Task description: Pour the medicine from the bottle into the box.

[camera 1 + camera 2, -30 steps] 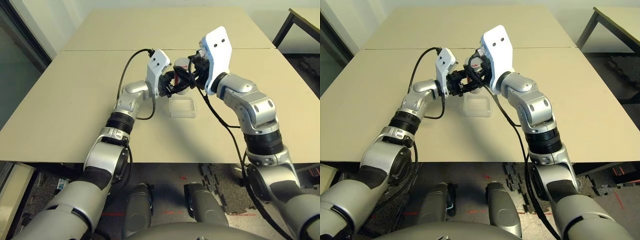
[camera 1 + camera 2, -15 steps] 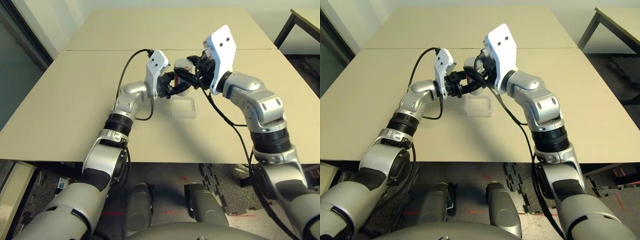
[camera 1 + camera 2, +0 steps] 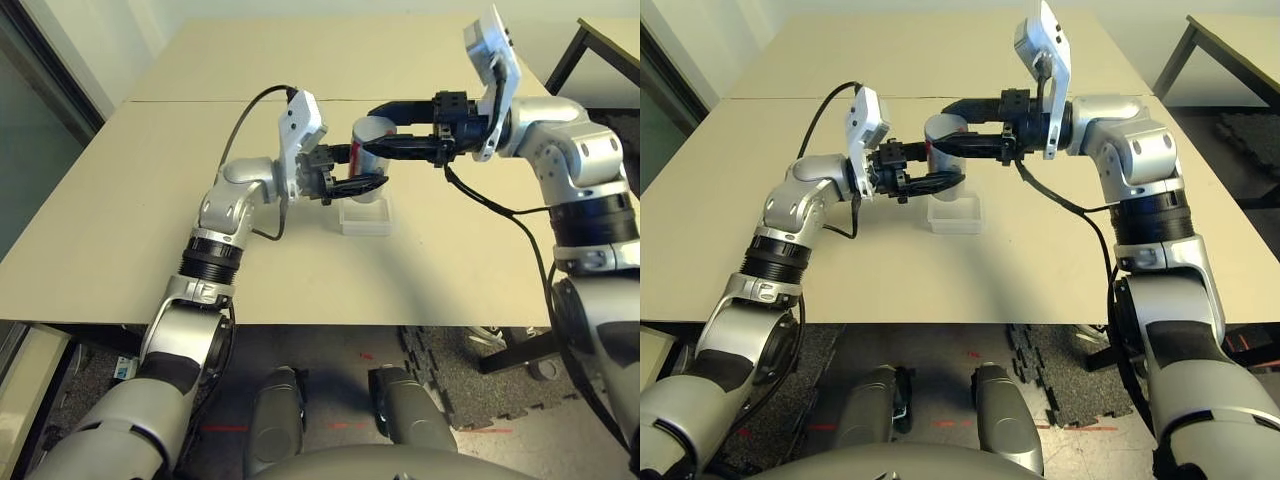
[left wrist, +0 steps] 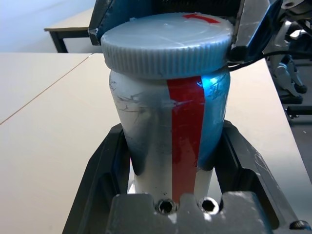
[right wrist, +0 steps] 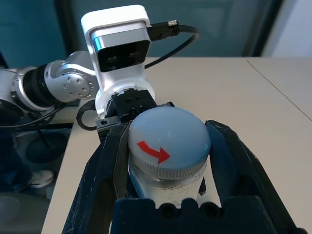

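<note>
And here it was: the broad pale bench [image 3: 130, 230] carried the scene, with both arms meeting over its middle. The right gripper [image 3: 372, 130] came across from its own side, drawn in snugly on the cap end, a finger on either side. Opposite it, the left gripper [image 3: 368, 168] was closed in lower down, clasping the body. Two holds on one container, and that looked a sound arrangement!

Down on the bench sat the clear box [image 3: 367, 229], its far part overlapped by the bottle in the head's views. The bottle [image 4: 184, 141] stood roughly upright between the grippers, its grey cap [image 5: 168, 129] on, a red arrow [image 5: 153, 152] printed across the top. The medicine was out of sight; whether it lay inside, nobody could tell.

So the step in hand looked like the opening. The left had to pin the body without crushing it, while the right turned about the cap's own axis, in short twists, regripping as needed. Any sideways pull risked a tilt and an early spill. Once loose, the cap needed lifting straight off, well aside, before a slow, low tip over the box.
</note>
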`<act>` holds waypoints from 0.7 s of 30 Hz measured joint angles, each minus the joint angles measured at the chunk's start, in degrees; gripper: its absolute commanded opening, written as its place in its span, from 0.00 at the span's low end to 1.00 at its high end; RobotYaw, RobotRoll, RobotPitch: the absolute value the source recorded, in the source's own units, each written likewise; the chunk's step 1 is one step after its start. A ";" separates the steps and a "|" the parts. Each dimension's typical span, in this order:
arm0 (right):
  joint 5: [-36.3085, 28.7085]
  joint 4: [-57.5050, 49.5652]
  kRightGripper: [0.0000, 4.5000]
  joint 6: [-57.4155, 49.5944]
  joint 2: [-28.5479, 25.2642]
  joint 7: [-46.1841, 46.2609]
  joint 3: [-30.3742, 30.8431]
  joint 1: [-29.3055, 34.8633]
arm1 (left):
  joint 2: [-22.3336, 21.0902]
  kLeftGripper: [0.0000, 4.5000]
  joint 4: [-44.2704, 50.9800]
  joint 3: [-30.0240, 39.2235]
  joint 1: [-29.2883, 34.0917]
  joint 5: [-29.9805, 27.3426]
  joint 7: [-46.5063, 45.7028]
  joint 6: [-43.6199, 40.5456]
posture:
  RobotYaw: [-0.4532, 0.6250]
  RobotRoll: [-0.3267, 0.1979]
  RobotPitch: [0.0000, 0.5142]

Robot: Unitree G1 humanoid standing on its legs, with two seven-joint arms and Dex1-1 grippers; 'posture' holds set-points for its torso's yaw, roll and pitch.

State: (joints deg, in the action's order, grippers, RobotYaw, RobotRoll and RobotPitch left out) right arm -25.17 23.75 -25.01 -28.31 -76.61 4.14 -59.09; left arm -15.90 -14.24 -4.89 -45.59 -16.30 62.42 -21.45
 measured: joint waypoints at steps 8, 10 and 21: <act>0.79 -1.68 0.87 -0.74 -0.47 0.54 0.00 1.01 | -0.04 0.59 1.06 -0.43 1.10 -0.37 -1.00 -0.34 | 0.30 0.62 0.22; 0.49 -7.21 1.00 -3.67 -1.84 2.71 -0.58 3.52 | -0.11 0.59 1.02 -0.82 1.40 -0.38 -0.62 0.26 | 0.29 0.62 0.22; -1.51 -28.62 1.00 -12.73 2.06 20.18 -2.36 11.23 | -0.50 0.59 -3.86 -1.17 0.88 -0.21 0.37 4.04 | 0.25 0.62 0.20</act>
State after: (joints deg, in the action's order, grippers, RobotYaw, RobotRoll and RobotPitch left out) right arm -26.68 -4.87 -37.75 -26.25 -56.43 1.78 -47.86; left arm -16.41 -18.10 -6.06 -44.71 -16.51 62.78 -17.41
